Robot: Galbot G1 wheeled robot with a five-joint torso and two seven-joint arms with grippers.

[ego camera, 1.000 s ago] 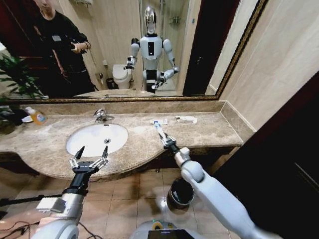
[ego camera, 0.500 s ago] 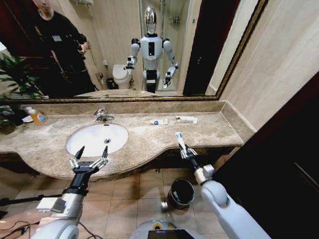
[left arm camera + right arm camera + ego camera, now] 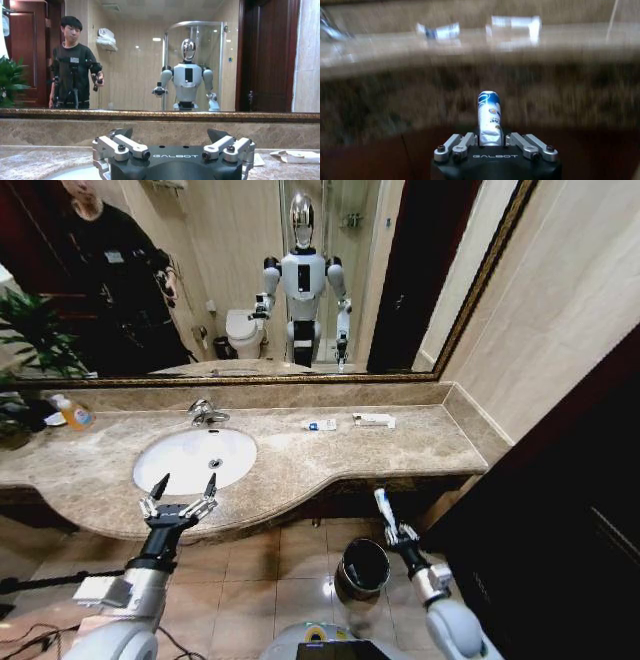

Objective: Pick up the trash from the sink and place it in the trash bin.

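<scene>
The left gripper (image 3: 180, 492) is black with silver finger links, each link set with small dark screws, and its black block bears the white word GALBOT. Behind it runs a black wrist, then a pale grey forearm carrying a white tag. The right gripper (image 3: 393, 526) has the same silver links, screws and GALBOT marking, on a smooth, rounded grey-white arm.
</scene>
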